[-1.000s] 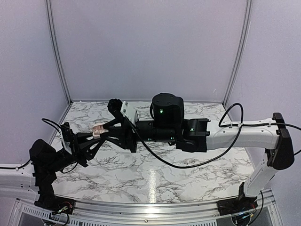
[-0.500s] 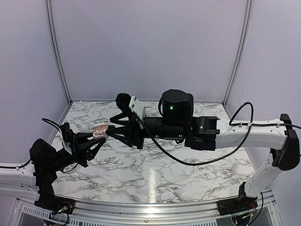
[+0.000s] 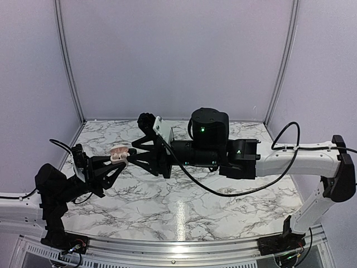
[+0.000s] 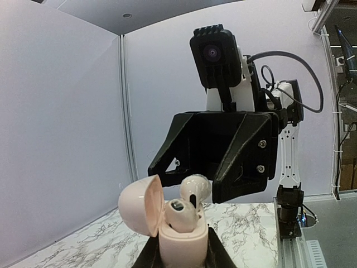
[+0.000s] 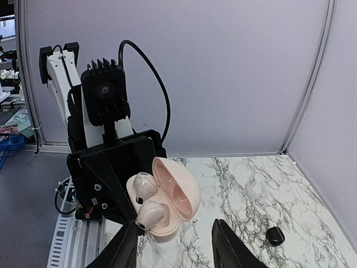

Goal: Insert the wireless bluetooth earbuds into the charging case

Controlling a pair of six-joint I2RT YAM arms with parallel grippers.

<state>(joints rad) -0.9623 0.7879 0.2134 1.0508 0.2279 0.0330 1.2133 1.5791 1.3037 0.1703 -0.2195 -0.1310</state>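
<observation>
The charging case (image 4: 179, 240) is pale pinkish-cream, open, with its lid (image 4: 139, 206) tipped back. My left gripper (image 4: 178, 258) is shut on its base and holds it above the table. Two earbuds, pale cream and not black, sit in the case: one (image 4: 181, 215) low in its hollow, the other (image 4: 196, 188) standing higher. In the right wrist view the case (image 5: 174, 195) holds both earbuds (image 5: 142, 187) (image 5: 152, 215). My right gripper (image 5: 174, 245) is open and empty, its fingers just short of the case. The top view shows the case (image 3: 119, 152) between the left gripper (image 3: 116, 161) and the right gripper (image 3: 133, 154).
A small black rounded object (image 5: 275, 235) lies on the marble table (image 5: 251, 190) left of its middle. The right arm (image 3: 212, 151) stretches across the middle of the table. Pale walls close in the left, back and right.
My right gripper has drawn back to the right, away from the case, then held almost still. The left gripper keeps the open case in the same place.
</observation>
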